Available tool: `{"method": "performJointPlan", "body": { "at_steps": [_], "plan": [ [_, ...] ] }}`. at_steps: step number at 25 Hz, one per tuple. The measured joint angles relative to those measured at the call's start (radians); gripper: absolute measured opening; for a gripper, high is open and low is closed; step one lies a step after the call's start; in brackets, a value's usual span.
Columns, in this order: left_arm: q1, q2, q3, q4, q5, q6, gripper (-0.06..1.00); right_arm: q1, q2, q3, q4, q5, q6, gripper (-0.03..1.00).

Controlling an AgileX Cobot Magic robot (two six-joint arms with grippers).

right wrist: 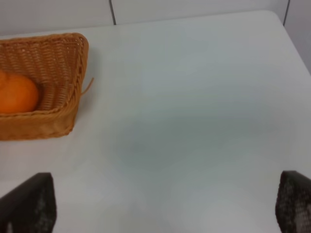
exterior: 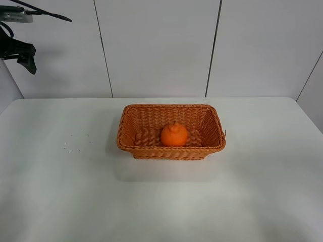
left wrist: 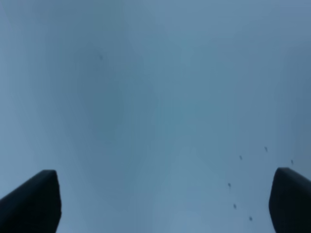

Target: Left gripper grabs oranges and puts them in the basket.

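The orange [exterior: 174, 135] lies inside the wicker basket [exterior: 130, 126] at the middle of the white table, round with its knob on top. It also shows in the right wrist view [right wrist: 17, 93], inside the basket [right wrist: 65, 63]. My left gripper [left wrist: 165, 204] is open and empty, its two dark fingertips wide apart over bare table. The left arm [exterior: 19, 50] hangs at the far left, high and well away from the basket. My right gripper [right wrist: 165, 208] is open and empty, to the right of the basket; it is out of the exterior high view.
Several small dark specks [exterior: 75, 141] mark the white table [exterior: 262, 191] left of the basket; they also show in the left wrist view [left wrist: 243, 184]. A panelled white wall [exterior: 156, 45] stands behind the table's far edge.
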Motion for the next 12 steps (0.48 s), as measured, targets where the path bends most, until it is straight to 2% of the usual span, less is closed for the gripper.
{"method": "performJointPlan", "body": {
  "at_steps": [7, 12],
  "plan": [
    [-0.009, -0.185, 0.194, -0.031, -0.072, 0.037, 0.96, 0.000, 0.000, 0.000, 0.000, 0.000, 0.000, 0.69],
    [-0.010, -0.394, 0.360, -0.031, -0.145, 0.064, 0.96, 0.000, 0.000, 0.000, 0.000, 0.000, 0.000, 0.69]
  ]
}}
